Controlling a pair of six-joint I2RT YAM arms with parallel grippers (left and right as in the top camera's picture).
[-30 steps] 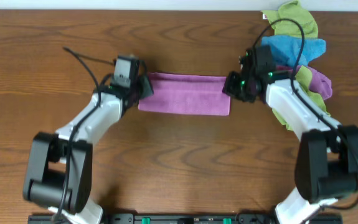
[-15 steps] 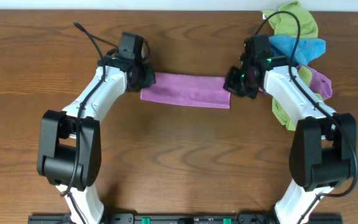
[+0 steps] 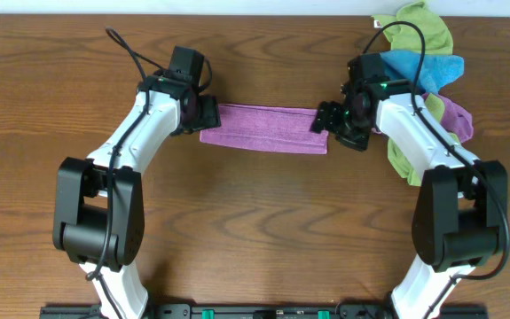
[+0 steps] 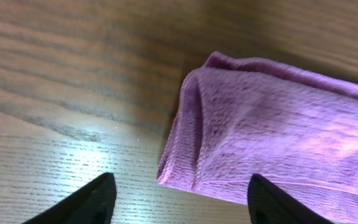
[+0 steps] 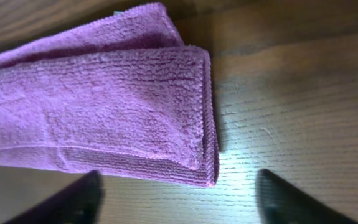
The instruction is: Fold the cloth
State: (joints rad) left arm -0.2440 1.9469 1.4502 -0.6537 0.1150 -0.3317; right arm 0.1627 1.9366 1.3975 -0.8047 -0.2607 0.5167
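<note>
**Q:** Two sets of fingers are to be reported. How are the left fingers (image 4: 90,202) set?

**A:** They are spread wide and nothing is held. One end of the cloth (image 4: 272,134) lies just ahead of the gap and is kept apart from both tips.

**Q:** And the right fingers (image 5: 73,199)?

**A:** These are likewise spread wide, with nothing gripped. The opposite end of the cloth is seen just ahead of the tips, with its folded layers stacked and the edges visibly offset.

**Q:** Where is the cloth located?

**A:** It is laid flat as a long, narrow folded strip on the far middle of the bench (image 3: 255,230), with one end at each set of fingers.

**Q:** How is the surface described?

**A:** The bench is of brown wood grain. At its far right corner a heap is bunched: a lime-green cloth (image 3: 423,27), a blue cloth (image 3: 432,69) and a purple cloth (image 3: 454,115). The heap is partly covered by the right arm (image 3: 414,146).
</note>
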